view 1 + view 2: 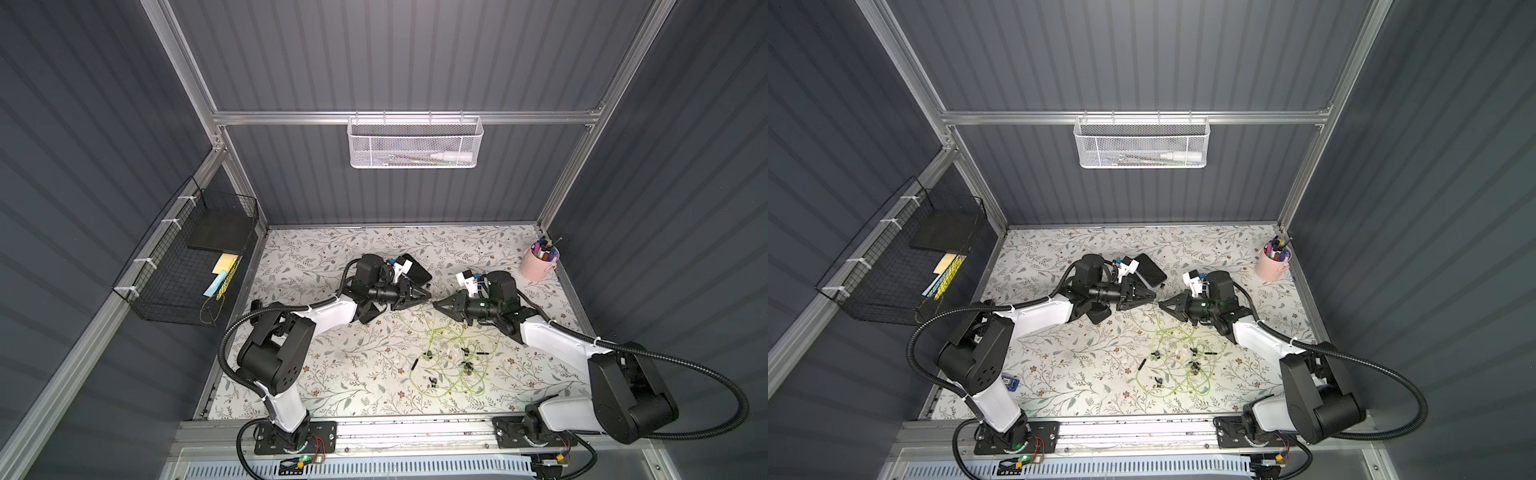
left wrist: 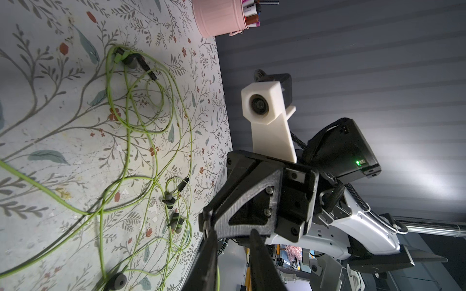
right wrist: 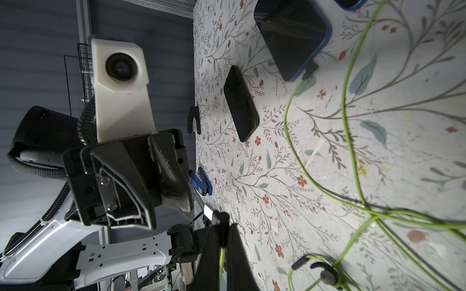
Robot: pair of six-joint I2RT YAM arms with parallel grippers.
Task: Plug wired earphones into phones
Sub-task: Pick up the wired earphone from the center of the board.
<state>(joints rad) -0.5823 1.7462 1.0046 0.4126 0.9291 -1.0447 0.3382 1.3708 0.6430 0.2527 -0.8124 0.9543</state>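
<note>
The wired earphones [image 1: 451, 359] lie as tangled yellow-green loops with black buds at the table's front middle, also shown in the left wrist view [image 2: 141, 121]. My right gripper [image 3: 223, 225] is shut on a black plug [image 3: 219, 217] whose metal tip sticks out. Its green cable runs down between the fingers. My left gripper [image 2: 232, 231] meets it tip to tip above the table [image 1: 428, 294], jaws slightly apart, nothing between them. A blue-cased phone [image 3: 292, 37] has a black plug at its edge. A second phone [image 3: 240, 103] lies beside it, and one phone [image 1: 419, 272] shows behind the left wrist.
A pink cup of pens [image 1: 539, 262] stands at the back right corner. A white mesh basket [image 1: 414, 143] hangs on the back rail and a black wire basket [image 1: 187, 266] on the left wall. A small blue piece [image 3: 201, 182] lies near the table's left edge.
</note>
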